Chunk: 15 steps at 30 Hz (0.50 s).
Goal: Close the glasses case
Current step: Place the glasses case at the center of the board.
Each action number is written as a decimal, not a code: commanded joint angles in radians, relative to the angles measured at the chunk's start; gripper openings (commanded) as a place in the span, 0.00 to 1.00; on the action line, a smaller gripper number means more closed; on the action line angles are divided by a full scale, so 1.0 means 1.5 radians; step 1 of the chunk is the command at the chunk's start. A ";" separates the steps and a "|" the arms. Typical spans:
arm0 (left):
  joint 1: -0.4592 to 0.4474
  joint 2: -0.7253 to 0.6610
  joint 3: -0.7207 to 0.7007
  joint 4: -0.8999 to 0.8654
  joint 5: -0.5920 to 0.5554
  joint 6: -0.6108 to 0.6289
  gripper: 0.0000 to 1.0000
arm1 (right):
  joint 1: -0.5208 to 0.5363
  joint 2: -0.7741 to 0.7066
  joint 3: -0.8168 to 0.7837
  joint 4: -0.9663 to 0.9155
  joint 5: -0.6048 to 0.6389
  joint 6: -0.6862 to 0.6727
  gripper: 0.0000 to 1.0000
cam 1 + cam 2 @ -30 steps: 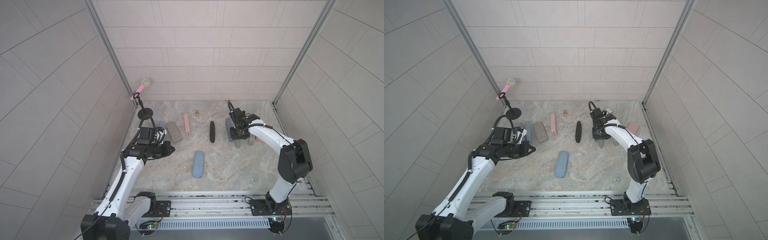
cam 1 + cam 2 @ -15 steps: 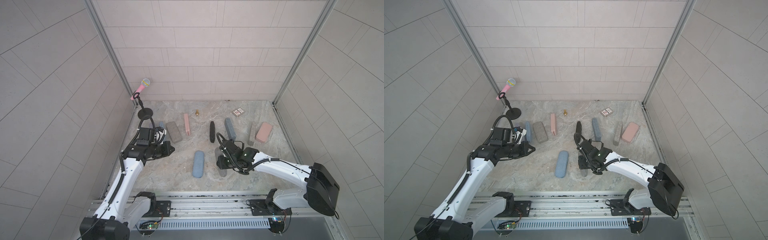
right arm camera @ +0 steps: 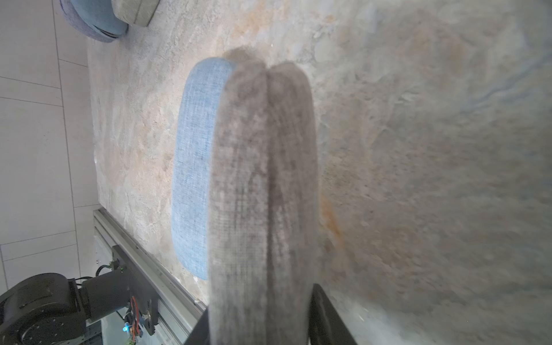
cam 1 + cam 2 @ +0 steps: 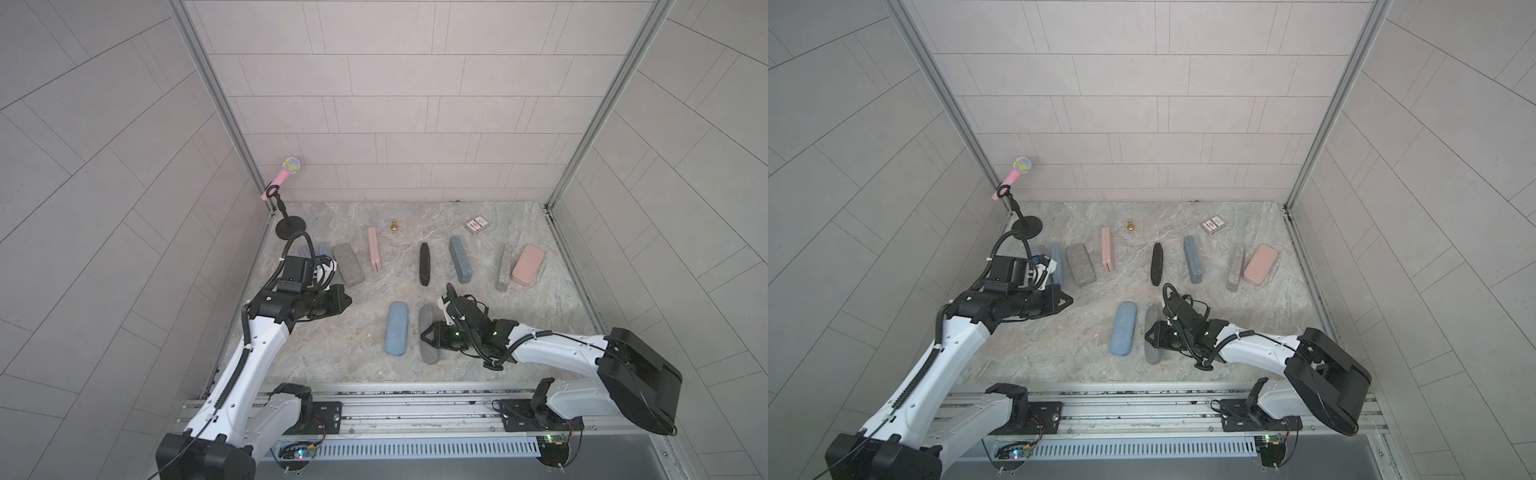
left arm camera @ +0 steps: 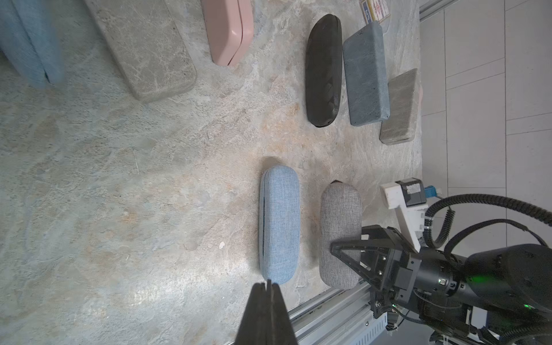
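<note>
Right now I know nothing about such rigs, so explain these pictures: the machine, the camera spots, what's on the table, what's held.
These are two robot arms on a rail at the front edge of the table, each ending in a two-finger gripper. Two pictures look down from overhead, side by side; the other two come from cameras on the arms' wrists. On the table lie many glasses cases, a card pack and a mic on a stand. The right gripper is closed on a grey case, held on edge with its seam shut, beside a blue case lying flat. The left gripper is shut, holds nothing and hovers apart from the cases.
</note>
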State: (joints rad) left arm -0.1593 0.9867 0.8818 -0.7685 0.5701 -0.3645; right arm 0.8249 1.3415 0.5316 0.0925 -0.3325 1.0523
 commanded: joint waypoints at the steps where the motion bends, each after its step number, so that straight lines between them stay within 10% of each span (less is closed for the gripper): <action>1: -0.010 -0.011 -0.002 -0.013 -0.018 0.013 0.02 | 0.003 0.025 0.000 0.083 -0.017 0.032 0.30; 15: -0.015 -0.012 -0.001 -0.013 -0.018 0.014 0.02 | 0.003 0.139 0.018 0.169 -0.047 0.061 0.33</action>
State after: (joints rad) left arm -0.1761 0.9863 0.8818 -0.7719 0.5480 -0.3645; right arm 0.8249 1.5284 0.5407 0.3046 -0.3973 1.1206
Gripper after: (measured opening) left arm 0.034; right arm 0.405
